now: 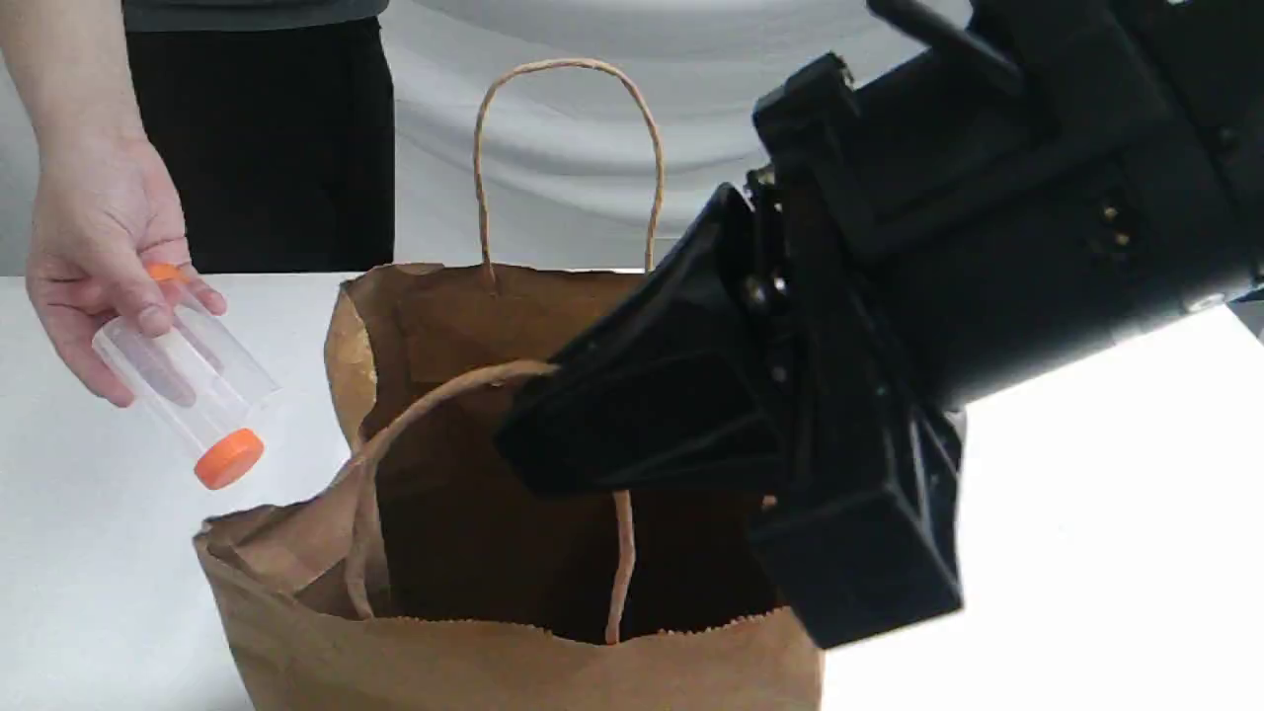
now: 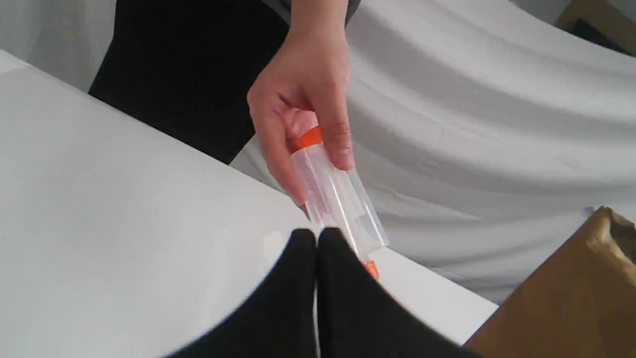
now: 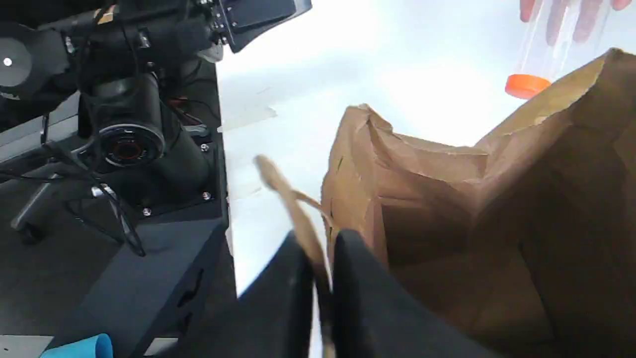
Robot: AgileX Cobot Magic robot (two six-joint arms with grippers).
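- Between the two fingers of the right gripper (image 3: 320, 244) lies one paper-cord loop, the near handle (image 3: 285, 196). The jaws are clamped on it, with the cord running down through the narrow slot between them.
- That handle belongs to one brown paper bag (image 1: 494, 671), which stands upright on the white table (image 1: 1086, 513) with its mouth wide open.
- The bag has two handles. The gripped one is drawn across the opening, and the far handle (image 1: 568, 65) stands straight up from the back rim.
- The bag's inside is dark, and I cannot tell whether it holds anything.
- The left gripper (image 2: 316, 237) has both fingers pressed together with nothing between them. It hangs over the table, with the bag's corner off to one side.
- Just beyond its fingertips are two clear tubes, side by side. I cannot tell whether the fingertips touch them.
- The tubes have one orange cap each, at opposite ends, and look empty.
- One hand (image 1: 99, 237) of a person holds the two tubes together by their upper ends. The tubes are tilted above the table, left of the bag in the exterior view, with the lower cap pointing toward the bag.
- A white cloth (image 2: 472, 124) hangs behind the table.
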